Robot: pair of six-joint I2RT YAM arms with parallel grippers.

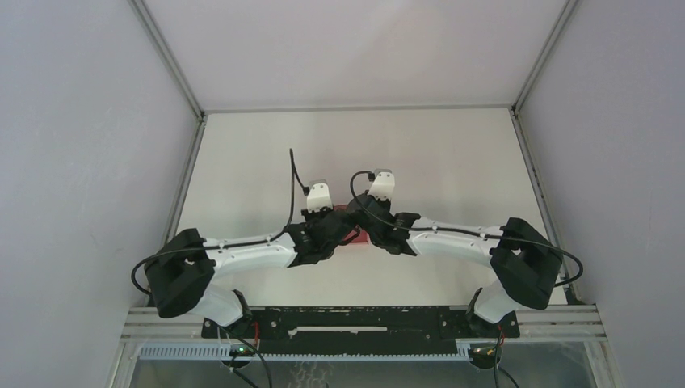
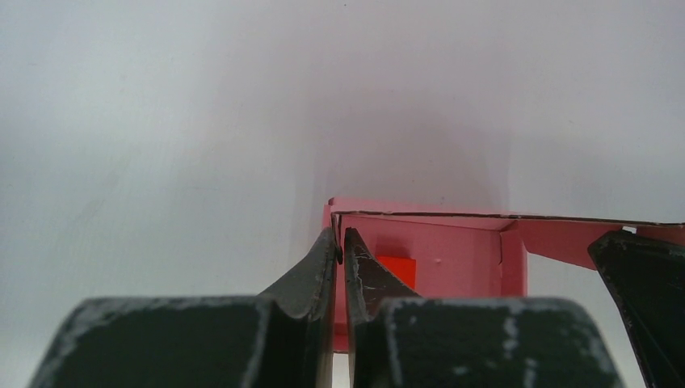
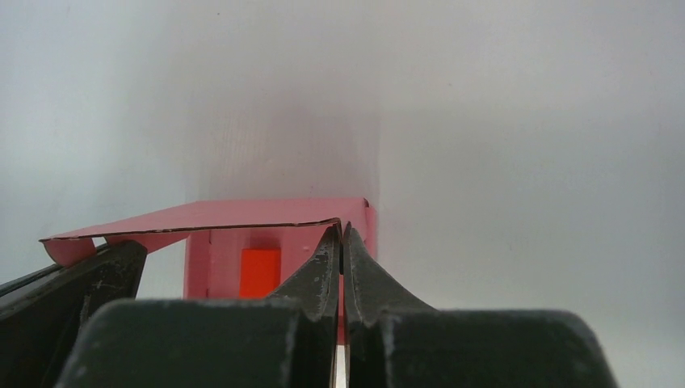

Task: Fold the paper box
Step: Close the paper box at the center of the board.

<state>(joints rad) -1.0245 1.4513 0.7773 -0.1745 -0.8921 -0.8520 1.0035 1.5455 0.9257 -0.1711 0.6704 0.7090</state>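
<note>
Pink paper box point(image 2: 460, 259), opposite walls in tight pinch of left hand point(image 2: 340, 242) and right hand point(image 3: 341, 238).

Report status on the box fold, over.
Left gripper shut on paper box wall. Right gripper shut on opposite wall. Red block inside box. No obstruction seen.

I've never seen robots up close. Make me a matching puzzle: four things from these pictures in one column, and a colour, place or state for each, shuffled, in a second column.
Things:
1. paper box
2. red block
3. left gripper
4. table

Descriptions:
A. white, under the box
B. shut on the edge of a cardboard wall
C. pink thin cardboard
D. sitting inside the box

Pairs: 1-C; 2-D; 3-B; 4-A
</note>
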